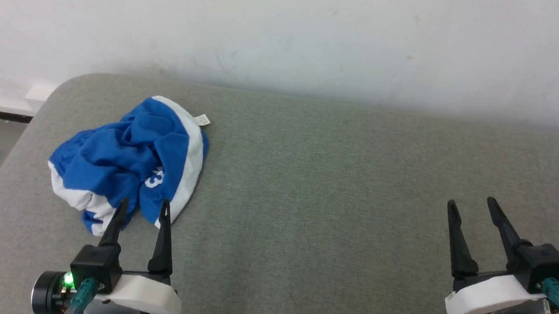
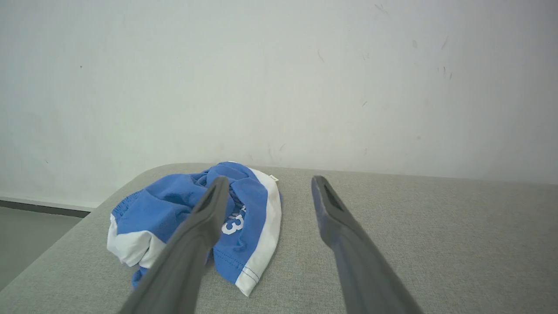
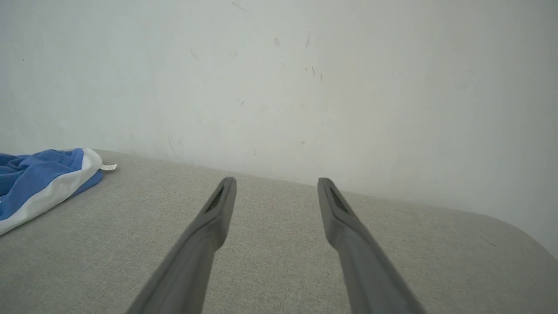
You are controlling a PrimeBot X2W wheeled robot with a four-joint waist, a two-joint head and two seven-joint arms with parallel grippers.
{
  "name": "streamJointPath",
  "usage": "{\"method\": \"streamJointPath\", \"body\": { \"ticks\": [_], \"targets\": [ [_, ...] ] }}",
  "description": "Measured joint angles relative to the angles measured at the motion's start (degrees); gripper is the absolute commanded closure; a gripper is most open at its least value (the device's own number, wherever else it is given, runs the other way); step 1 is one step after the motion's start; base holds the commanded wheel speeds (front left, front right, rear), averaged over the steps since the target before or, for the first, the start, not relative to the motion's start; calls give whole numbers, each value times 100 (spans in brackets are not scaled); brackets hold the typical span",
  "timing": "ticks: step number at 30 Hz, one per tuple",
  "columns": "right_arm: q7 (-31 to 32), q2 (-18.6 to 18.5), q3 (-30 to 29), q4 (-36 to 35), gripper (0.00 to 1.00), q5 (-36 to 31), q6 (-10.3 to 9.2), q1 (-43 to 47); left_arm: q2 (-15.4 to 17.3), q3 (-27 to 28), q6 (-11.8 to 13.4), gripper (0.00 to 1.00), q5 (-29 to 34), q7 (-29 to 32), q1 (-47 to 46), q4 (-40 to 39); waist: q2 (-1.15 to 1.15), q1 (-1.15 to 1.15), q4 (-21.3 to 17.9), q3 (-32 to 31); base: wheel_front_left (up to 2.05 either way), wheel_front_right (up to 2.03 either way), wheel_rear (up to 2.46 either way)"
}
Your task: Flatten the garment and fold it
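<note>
Soft, even, bright light; faint shadows; perhaps slight edge blur.

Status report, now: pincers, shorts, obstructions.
Left pincer open, empty, at near edge of blue shorts. Right pincer open, empty, over bare grey surface. Shorts crumpled in a heap, not flattened. Nothing in the way.

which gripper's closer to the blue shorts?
The left gripper: its fingertips sit at the blue shorts; the right gripper is far off over bare grey cushion.
</note>
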Motion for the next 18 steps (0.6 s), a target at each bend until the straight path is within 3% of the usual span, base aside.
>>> {"method": "streamJointPath", "body": {
  "ticks": [18],
  "targets": [
    [-221, 1, 281, 145, 0, -155, 0, 4, -1, -20, 145, 0, -300, -220, 125, -22, 0, 0, 962, 48, 0, 0, 0]
  ]
}}
